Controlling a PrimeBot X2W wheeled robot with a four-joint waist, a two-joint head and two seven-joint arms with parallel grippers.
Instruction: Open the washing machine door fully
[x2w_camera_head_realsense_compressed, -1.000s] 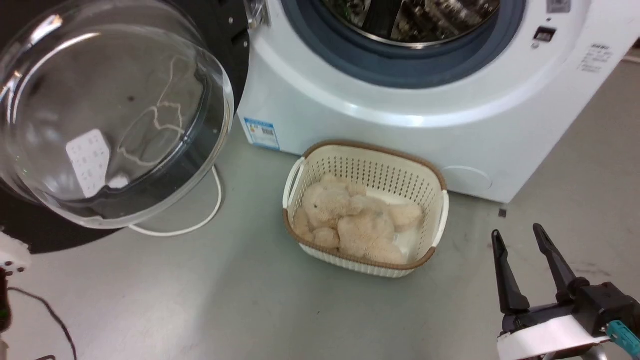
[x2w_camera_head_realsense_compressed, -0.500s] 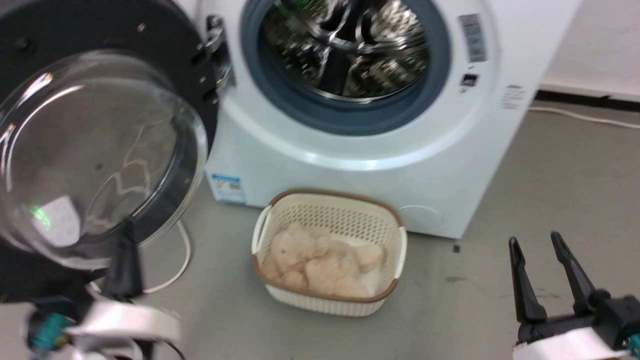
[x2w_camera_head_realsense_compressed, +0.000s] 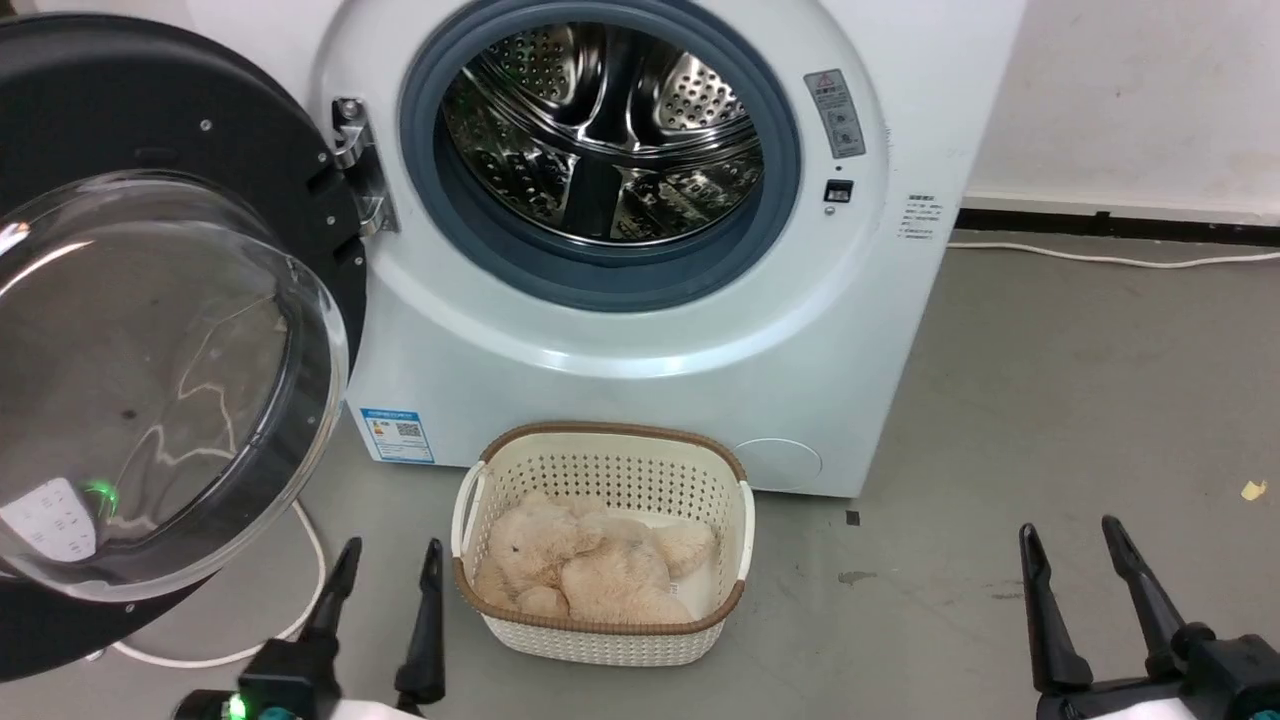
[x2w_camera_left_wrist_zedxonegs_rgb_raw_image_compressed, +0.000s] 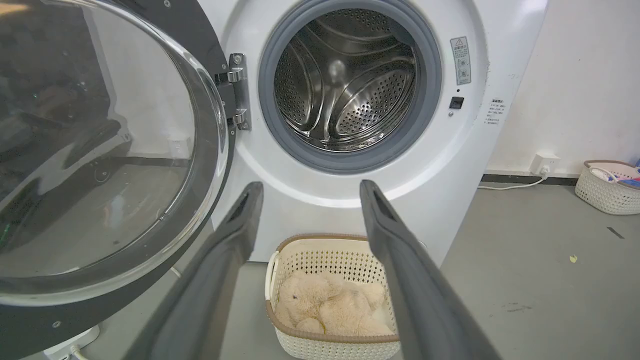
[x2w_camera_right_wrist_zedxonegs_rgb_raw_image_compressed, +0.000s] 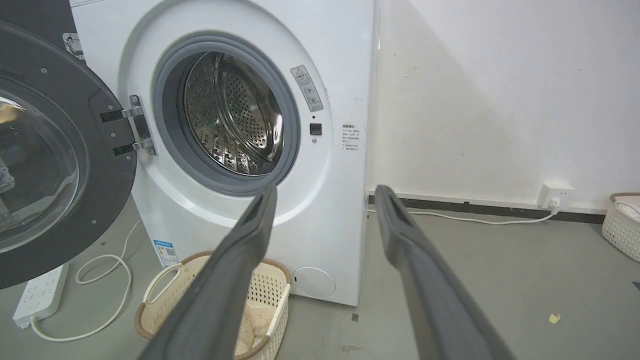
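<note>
Door (x2w_camera_head_realsense_compressed: 150, 350) stands wide open; we judge the opening finished. Left pincer (x2w_camera_head_realsense_compressed: 391, 548) and right pincer (x2w_camera_head_realsense_compressed: 1068, 527) apart, empty. Next: only check hinge limit.

The washing machine door (x2w_camera_head_realsense_compressed: 150, 350) was glossy black with clear glass; the drum (x2w_camera_head_realsense_compressed: 600, 140) was shiny perforated metal.

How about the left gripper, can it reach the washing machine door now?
Probably yes: the open left gripper sits close beside the washing machine door, swung wide on its left, with nothing standing between them; the laundry basket is on its other side.
</note>
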